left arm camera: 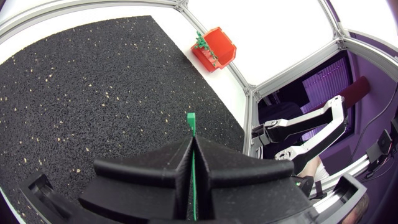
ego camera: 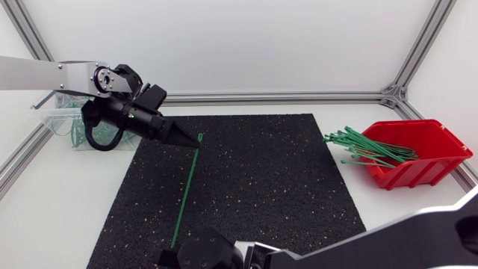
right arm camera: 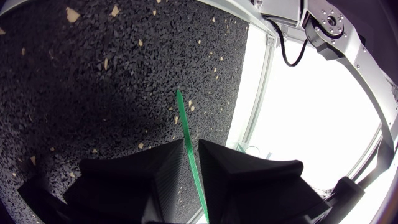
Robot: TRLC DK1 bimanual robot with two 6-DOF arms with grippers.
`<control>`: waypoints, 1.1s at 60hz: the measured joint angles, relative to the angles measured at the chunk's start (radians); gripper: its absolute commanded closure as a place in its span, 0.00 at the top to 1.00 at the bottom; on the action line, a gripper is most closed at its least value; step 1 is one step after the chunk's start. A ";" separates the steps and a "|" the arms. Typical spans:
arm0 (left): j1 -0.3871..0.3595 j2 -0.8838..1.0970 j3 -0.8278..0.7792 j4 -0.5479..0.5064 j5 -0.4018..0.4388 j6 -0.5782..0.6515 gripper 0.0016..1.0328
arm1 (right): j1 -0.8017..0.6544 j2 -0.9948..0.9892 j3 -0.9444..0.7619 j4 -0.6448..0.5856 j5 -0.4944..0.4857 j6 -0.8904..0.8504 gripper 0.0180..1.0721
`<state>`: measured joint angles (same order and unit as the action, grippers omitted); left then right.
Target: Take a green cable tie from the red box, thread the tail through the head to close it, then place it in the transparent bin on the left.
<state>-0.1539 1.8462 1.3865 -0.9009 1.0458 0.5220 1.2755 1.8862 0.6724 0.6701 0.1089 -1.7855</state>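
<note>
Your left gripper [left arm camera: 191, 142] is clamped on the green cable tie [ego camera: 187, 187] near its head, over the black mat [ego camera: 261, 172]. Its tail runs into your right gripper [right arm camera: 191, 144]; whether that one grips it cannot be told.

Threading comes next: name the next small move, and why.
Probably the right gripper should curl the tail toward the left gripper. The green cable tie runs straight over the black mat, unlooped, its head poking out ahead of the left gripper, which is shut on it.
</note>
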 measured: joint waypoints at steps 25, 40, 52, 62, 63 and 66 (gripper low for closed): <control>0.000 0.001 0.000 0.000 0.000 0.011 0.03 | -0.001 0.001 0.000 0.009 -0.009 -0.004 0.14; 0.000 0.002 0.001 -0.033 0.000 0.039 0.03 | -0.010 0.010 0.001 0.033 -0.034 -0.004 0.05; 0.000 0.003 0.002 -0.064 0.000 0.085 0.03 | -0.040 0.011 0.013 0.029 -0.065 0.013 0.05; 0.003 0.003 0.002 -0.065 0.000 0.092 0.03 | -0.115 0.007 0.071 -0.086 -0.082 0.086 0.05; 0.003 0.003 0.002 -0.067 0.000 0.092 0.03 | -0.121 0.004 0.075 -0.100 -0.084 0.096 0.05; 0.003 0.002 0.002 -0.072 0.000 0.092 0.03 | -0.140 -0.010 0.087 -0.152 -0.089 0.130 0.05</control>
<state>-0.1509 1.8484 1.3884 -0.9726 1.0462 0.6144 1.1355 1.8767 0.7593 0.5182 0.0204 -1.6550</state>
